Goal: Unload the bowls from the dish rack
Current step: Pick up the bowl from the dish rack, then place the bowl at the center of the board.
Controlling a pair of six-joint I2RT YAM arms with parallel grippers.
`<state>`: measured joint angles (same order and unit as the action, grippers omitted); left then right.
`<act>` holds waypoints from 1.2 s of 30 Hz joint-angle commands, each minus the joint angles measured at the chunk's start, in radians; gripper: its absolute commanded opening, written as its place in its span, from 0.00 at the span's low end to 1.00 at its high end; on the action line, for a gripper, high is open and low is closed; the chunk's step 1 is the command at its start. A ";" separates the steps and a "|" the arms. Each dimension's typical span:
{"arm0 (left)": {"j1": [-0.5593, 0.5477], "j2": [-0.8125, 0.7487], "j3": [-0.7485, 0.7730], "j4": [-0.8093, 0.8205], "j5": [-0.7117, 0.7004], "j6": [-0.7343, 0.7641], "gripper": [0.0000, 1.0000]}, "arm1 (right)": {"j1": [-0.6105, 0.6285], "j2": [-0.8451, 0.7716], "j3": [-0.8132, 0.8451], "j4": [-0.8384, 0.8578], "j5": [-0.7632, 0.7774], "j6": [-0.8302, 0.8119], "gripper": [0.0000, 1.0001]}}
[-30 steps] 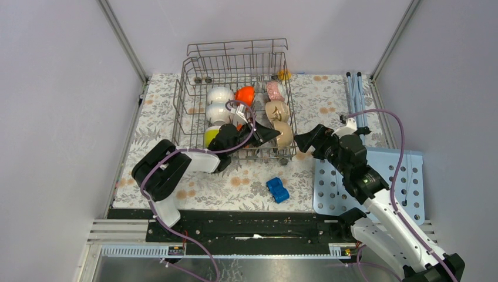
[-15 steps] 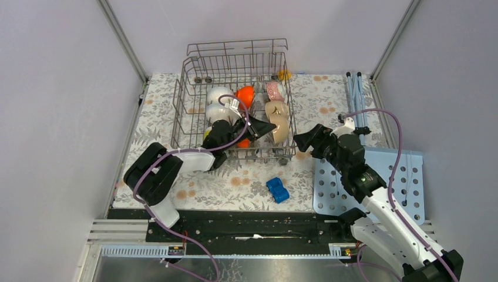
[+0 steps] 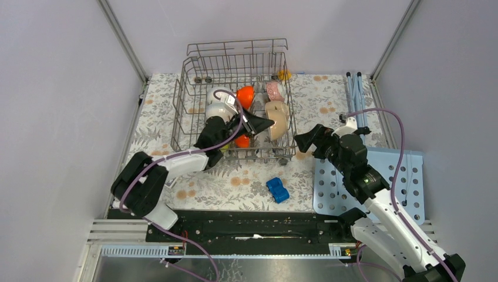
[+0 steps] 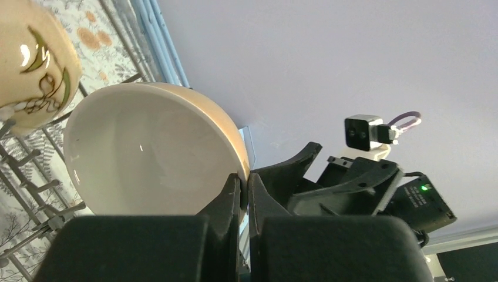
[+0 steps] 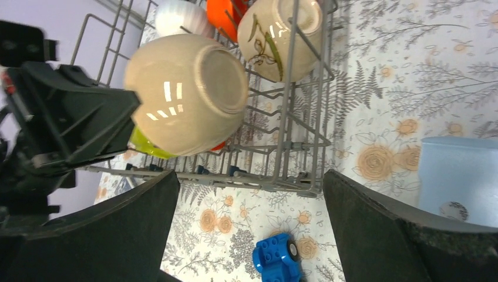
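Rim of a cream bowl (image 4: 147, 147) is pinched between the fingers of the left tool (image 4: 244, 183), which are drawn almost together, one inside the bowl and one outside. The left tool (image 3: 265, 124) reaches into the dish rack (image 3: 238, 56) from its near side. It holds the bowl on edge over the rack's right front part, hollow side toward the left wrist camera and base toward the right one. Whether the bowl touches the tines, I cannot tell.

Just behind it in the same row stands a patterned bowl (image 5: 282, 38), also on edge. An orange bowl (image 5: 226, 14) and a white bowl (image 5: 176, 17) stand further back, and a yellow-green bowl (image 5: 144, 145) shows partly from behind the cream one.

The right tool (image 5: 249, 182) hangs over the bench (image 3: 155, 111) just outside the rack's right front corner, facing the cream bowl. Its jaws are spread wide with nothing between them.

A blue toy car (image 3: 277, 190) lies on the bench in front of the rack, and a light-blue perforated board (image 3: 405, 176) lies to the right beneath the right arm.
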<state>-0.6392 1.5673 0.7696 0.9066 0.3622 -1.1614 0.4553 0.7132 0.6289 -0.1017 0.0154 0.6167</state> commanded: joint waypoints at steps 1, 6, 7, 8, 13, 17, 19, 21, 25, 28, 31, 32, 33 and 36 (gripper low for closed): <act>0.013 -0.141 0.088 0.032 0.010 0.073 0.00 | -0.003 -0.004 0.072 -0.049 0.099 0.005 1.00; 0.013 -0.233 0.131 -0.093 0.013 0.141 0.00 | -0.004 -0.065 0.037 0.014 0.044 0.026 1.00; 0.013 -0.254 0.142 -0.130 0.012 0.153 0.00 | -0.003 -0.082 0.030 0.030 0.023 0.015 1.00; 0.013 -0.278 0.150 -0.169 0.012 0.181 0.00 | -0.003 -0.100 0.025 0.046 0.000 0.005 1.00; 0.013 -0.431 0.185 -0.437 -0.016 0.343 0.00 | -0.003 -0.180 0.036 0.091 -0.101 -0.037 1.00; 0.013 -0.569 0.179 -0.641 -0.070 0.488 0.00 | -0.003 -0.170 0.111 0.030 -0.124 -0.065 1.00; 0.012 -0.634 0.185 -0.752 -0.090 0.567 0.00 | -0.004 -0.121 0.187 -0.048 -0.127 -0.084 1.00; 0.012 -0.693 0.202 -0.874 -0.115 0.640 0.00 | -0.003 -0.061 0.261 -0.107 -0.155 -0.099 1.00; 0.010 -0.771 0.248 -1.079 -0.133 0.773 0.00 | -0.002 0.051 0.366 -0.153 -0.247 -0.100 1.00; 0.005 -0.796 0.298 -1.209 -0.104 0.885 0.00 | 0.011 0.142 0.468 -0.220 -0.259 -0.117 0.99; -0.008 -0.799 0.348 -1.304 -0.041 0.966 0.00 | 0.071 0.209 0.544 -0.286 -0.185 -0.141 0.98; -0.014 -0.799 0.363 -1.327 -0.038 0.986 0.00 | 0.111 0.233 0.569 -0.308 -0.140 -0.152 0.98; -0.023 -0.801 0.376 -1.347 -0.039 1.004 0.00 | 0.155 0.259 0.597 -0.329 -0.098 -0.164 0.98; -0.062 -0.800 0.408 -1.398 -0.067 1.046 0.00 | 0.270 0.342 0.691 -0.394 -0.022 -0.188 0.97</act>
<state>-0.6632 0.7868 1.0866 -0.4717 0.2909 -0.2474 0.6044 0.9863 1.1900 -0.3954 -0.1108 0.4892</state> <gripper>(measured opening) 0.029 0.980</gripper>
